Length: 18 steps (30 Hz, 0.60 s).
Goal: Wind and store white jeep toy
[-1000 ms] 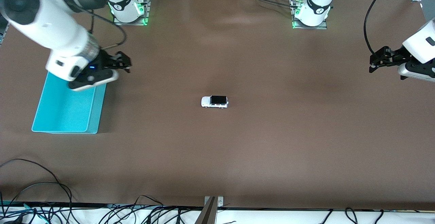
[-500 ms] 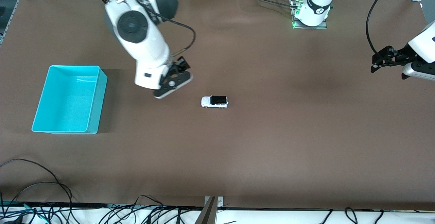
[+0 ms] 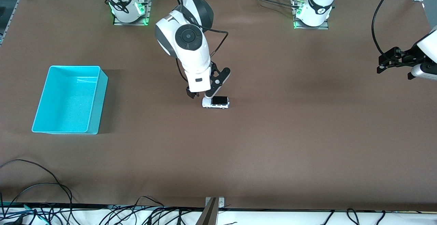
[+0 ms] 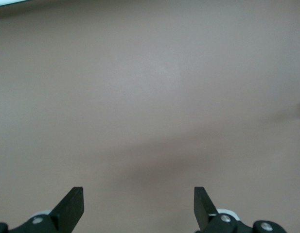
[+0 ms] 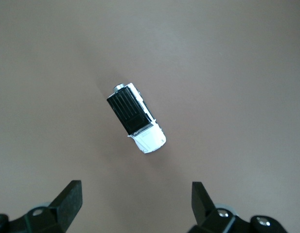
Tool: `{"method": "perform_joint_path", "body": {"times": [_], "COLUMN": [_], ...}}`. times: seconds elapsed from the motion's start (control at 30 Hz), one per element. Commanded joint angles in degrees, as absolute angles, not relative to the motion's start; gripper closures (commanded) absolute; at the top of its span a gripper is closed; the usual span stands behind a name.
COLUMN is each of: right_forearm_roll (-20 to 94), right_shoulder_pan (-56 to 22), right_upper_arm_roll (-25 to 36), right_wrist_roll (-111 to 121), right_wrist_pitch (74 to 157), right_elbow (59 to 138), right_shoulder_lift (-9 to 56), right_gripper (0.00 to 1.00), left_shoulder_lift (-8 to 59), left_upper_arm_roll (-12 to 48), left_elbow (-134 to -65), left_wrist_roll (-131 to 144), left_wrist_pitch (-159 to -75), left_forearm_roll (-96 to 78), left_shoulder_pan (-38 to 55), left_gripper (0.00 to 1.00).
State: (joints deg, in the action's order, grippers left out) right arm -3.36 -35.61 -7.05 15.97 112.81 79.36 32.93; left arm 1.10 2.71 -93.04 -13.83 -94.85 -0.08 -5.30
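Resting on its wheels near the middle of the brown table (image 3: 273, 143), the white jeep toy (image 3: 215, 102) shows its black roof to the cameras and lies lengthwise along the table, untouched by either arm. The right gripper (image 3: 201, 96) hangs high above it, a little off toward the right arm's end of the toy, with its fingers spread wide and nothing between them; in the right wrist view the jeep (image 5: 135, 118) lies clear of both black fingertips (image 5: 72, 196), set at a slant to the line between them. The cyan bin (image 3: 94, 115) stands well apart from the toy, toward the right arm's end of the table, open side up with only its own floor showing. The left gripper (image 3: 384, 61) waits in the air over the table's edge at the left arm's end, far from the toy, fingers apart and holding nothing; its wrist view shows only bare tabletop between the fingertips (image 4: 72, 201).
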Motion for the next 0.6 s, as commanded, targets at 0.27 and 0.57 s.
{"method": "perform_joint_path", "body": {"times": [0.27, 0.57], "right_forearm_roll": [-6.1, -8.8], "right_shoulder_pan": [-37.8, -38.0], "right_upper_arm_roll": [-6.7, -6.7], "right_wrist_roll": [29.8, 29.9], "right_wrist_pitch": [117.3, 123.3], "right_elbow": [77.2, 77.3], "right_shoulder_lift": [38.9, 43.8], "right_gripper": [0.00, 0.00], "left_shoulder_lift": [1.4, 1.4], "left_upper_arm_roll": [3.2, 3.5], "left_elbow": [-91.8, -91.8], "left_wrist_roll": [-13.8, -13.9], "left_wrist_pitch": [-93.2, -91.4], "left_forearm_roll": [-1.3, -1.3], "left_shoulder_pan": [-6.1, -5.5], "left_gripper": [0.00, 0.00]}}
